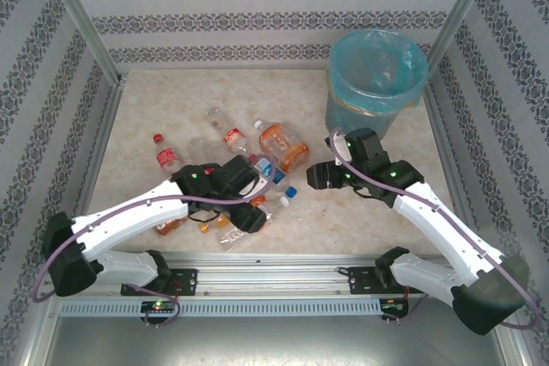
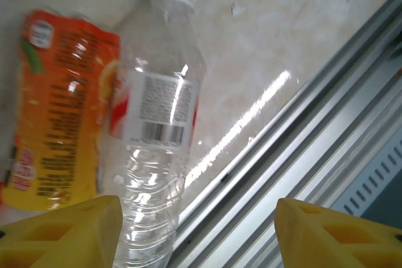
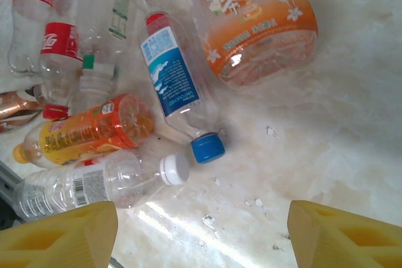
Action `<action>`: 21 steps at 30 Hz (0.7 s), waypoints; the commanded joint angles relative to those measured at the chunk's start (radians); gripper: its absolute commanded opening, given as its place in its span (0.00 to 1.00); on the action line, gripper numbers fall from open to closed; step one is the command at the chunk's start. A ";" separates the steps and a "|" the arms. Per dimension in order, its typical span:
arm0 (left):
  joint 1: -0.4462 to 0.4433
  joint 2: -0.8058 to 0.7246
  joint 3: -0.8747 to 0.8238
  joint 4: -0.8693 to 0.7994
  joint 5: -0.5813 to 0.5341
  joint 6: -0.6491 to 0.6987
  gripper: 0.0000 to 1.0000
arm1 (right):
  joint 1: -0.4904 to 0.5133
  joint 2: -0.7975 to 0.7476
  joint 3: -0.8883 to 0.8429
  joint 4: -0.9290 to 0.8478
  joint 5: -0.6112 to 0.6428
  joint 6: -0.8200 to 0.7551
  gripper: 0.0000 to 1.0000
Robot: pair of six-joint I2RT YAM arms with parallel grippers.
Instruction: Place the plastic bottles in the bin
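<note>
The plastic bottles lie in a loose heap mid-table. Among them are a big orange-labelled one point(image 1: 283, 145) point(image 3: 257, 23), a blue-labelled one with a blue cap point(image 3: 179, 86), a small orange juice one point(image 3: 88, 130) point(image 2: 59, 111) and a clear one with a white cap point(image 3: 100, 183) point(image 2: 157, 123). My left gripper point(image 1: 249, 216) point(image 2: 198, 233) is open well above the clear bottle, whose base lies just inside the left fingertip point(image 2: 69, 233). My right gripper point(image 1: 319, 175) point(image 3: 201, 236) is open over bare table to the right of the heap. The bin point(image 1: 377, 75) stands at the back right.
Red-labelled cola bottles point(image 3: 59, 45) point(image 1: 165, 156) and a green-capped bottle point(image 3: 94, 73) lie on the heap's far and left sides. The metal rail point(image 2: 301, 142) of the table's front edge runs right beside the clear bottle. Patterned walls enclose the table.
</note>
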 commanded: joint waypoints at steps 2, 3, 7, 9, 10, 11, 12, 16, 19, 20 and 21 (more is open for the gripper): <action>-0.031 0.053 -0.045 -0.051 0.028 -0.038 0.65 | -0.010 -0.022 -0.031 0.003 0.013 -0.016 0.74; -0.034 0.064 -0.052 -0.041 0.033 -0.041 0.65 | -0.010 -0.022 -0.034 0.006 0.014 -0.015 0.73; -0.042 0.116 -0.056 -0.038 0.008 -0.053 0.66 | -0.012 -0.028 -0.045 0.016 0.010 -0.008 0.73; -0.042 0.146 -0.053 -0.052 -0.008 -0.049 0.67 | -0.012 -0.029 -0.047 0.020 0.010 -0.010 0.74; -0.042 0.158 -0.050 -0.056 -0.014 -0.048 0.68 | -0.012 -0.027 -0.048 0.021 0.010 -0.011 0.74; -0.042 0.172 -0.050 -0.058 -0.013 -0.047 0.68 | -0.012 -0.027 -0.047 0.021 0.010 -0.013 0.74; -0.042 0.182 -0.050 -0.057 -0.012 -0.048 0.67 | -0.012 -0.026 -0.048 0.022 0.010 -0.014 0.74; -0.042 0.199 -0.051 -0.050 -0.022 -0.042 0.68 | -0.012 -0.021 -0.050 0.026 0.001 -0.009 0.74; -0.042 0.195 -0.039 -0.064 -0.054 -0.027 0.69 | -0.012 -0.022 -0.060 0.034 -0.008 0.001 0.74; -0.042 0.191 -0.031 -0.069 -0.067 -0.022 0.70 | -0.010 -0.022 -0.066 0.038 -0.011 0.005 0.74; -0.042 0.186 -0.024 -0.071 -0.075 -0.019 0.71 | -0.011 -0.023 -0.071 0.041 -0.013 0.009 0.74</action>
